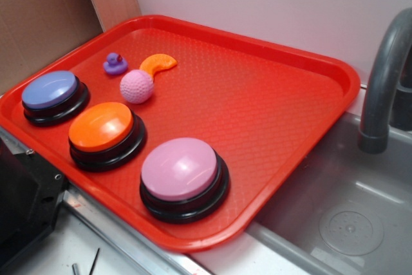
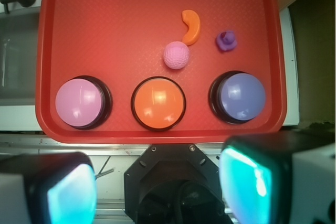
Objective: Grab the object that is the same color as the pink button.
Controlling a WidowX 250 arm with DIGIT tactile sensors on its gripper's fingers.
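Altogether three buttons, one pink ball (image 2: 176, 55), one duck, one crescent; tool (image 2: 157, 187) wide, empty.

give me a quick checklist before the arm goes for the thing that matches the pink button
1. Target identified: the pink ball matches the pink button in color: ok.
2. Ball unobstructed from above: nothing on top of it: ok.
3. Room around the ball: the orange crescent lies close beside it, and whether they touch cannot be told; the purple duck stands apart: cannot tell.
4. Gripper open: fingers spread wide at the bottom of the wrist view, nothing between them: ok.
5. Gripper over the ball: it sits back beyond the red tray edge, short of the ball: not ok.
6. Ball steady: round, on a flat tray, may roll when touched: cannot tell.
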